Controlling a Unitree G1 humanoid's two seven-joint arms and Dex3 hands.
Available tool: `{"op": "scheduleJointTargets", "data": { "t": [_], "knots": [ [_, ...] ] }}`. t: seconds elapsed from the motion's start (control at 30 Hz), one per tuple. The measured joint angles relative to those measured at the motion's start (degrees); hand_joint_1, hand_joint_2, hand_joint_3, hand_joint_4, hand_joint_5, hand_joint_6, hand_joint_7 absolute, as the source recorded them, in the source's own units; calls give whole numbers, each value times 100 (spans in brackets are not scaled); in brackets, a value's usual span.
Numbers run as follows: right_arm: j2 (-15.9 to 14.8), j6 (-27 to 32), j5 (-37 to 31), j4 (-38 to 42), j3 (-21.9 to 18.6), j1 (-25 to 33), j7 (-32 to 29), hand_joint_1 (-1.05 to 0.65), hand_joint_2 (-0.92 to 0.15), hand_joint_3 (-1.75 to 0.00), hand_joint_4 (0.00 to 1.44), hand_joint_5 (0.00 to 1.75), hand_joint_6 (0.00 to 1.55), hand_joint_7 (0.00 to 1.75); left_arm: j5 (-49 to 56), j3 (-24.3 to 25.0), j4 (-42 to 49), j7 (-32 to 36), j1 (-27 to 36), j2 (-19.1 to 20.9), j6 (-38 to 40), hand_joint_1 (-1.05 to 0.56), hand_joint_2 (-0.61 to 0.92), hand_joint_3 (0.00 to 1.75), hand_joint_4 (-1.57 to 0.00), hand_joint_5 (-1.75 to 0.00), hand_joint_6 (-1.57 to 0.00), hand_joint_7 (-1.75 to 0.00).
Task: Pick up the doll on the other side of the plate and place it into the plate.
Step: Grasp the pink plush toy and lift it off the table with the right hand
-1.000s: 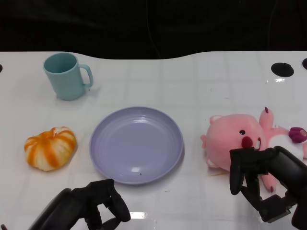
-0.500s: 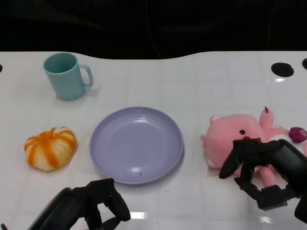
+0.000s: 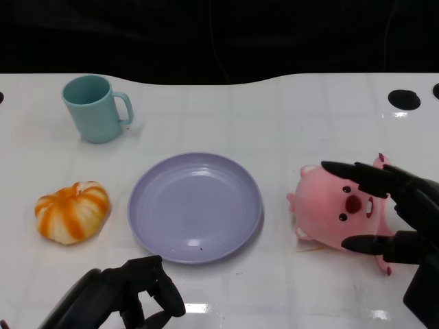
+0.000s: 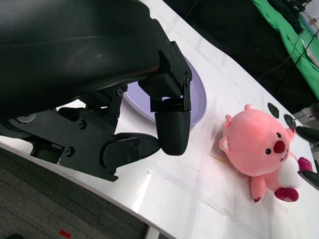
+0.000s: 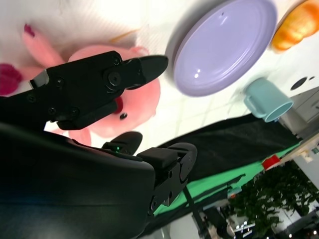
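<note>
Head view: right hand [image 3: 391,212] fingers newly spread.

Doll [image 3: 336,209]: pink, red nose. Plate [image 3: 195,205]: lavender; mug [image 3: 95,108]: teal. Pumpkin [image 3: 72,211]: orange with white stripes; table [image 3: 274,116]: white.

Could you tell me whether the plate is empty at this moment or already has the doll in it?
Empty. The plate shows only bare lilac surface; the doll lies on the table beside it, with the right hand's fingers spread over it.

Bright overhead light glares off the glossy white table [image 3: 288,116]; shadows are soft, wrist views slightly blurred.
</note>
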Motion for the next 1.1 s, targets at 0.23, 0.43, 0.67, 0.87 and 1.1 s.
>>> {"op": "scheduleJointTargets", "data": {
  "t": [0.23,0.43,0.67,0.87,1.1],
  "knots": [
    [-191,416,-882,-336,50,-20,-5,-66,-86,0,0,24,15,0,13,-26,2,0,-10,-1,-1,-27,85,59,-64,-173,-65,-126],
    [-281,957,-1267,-523,229,-123,375,-66,-84,0,1,22,17,1,38,-69,1,1,-55,-17,2,-27,85,59,-64,-171,-65,-126],
    [-335,1103,-1569,-114,469,-502,436,-66,-83,0,0,26,18,1,116,-94,0,2,-57,-61,2,-26,83,62,-64,-169,-65,-126],
    [-379,1023,-1898,621,736,-977,322,-73,-87,-1,0,28,17,0,141,-119,-13,4,-30,-97,1,-27,81,65,-64,-170,-65,-126],
    [-384,919,-2047,1757,1111,-1660,220,-72,-87,-1,1,29,18,1,143,-179,-225,3,63,-162,128,-25,81,65,-66,-175,-65,-126]
  ]
}}
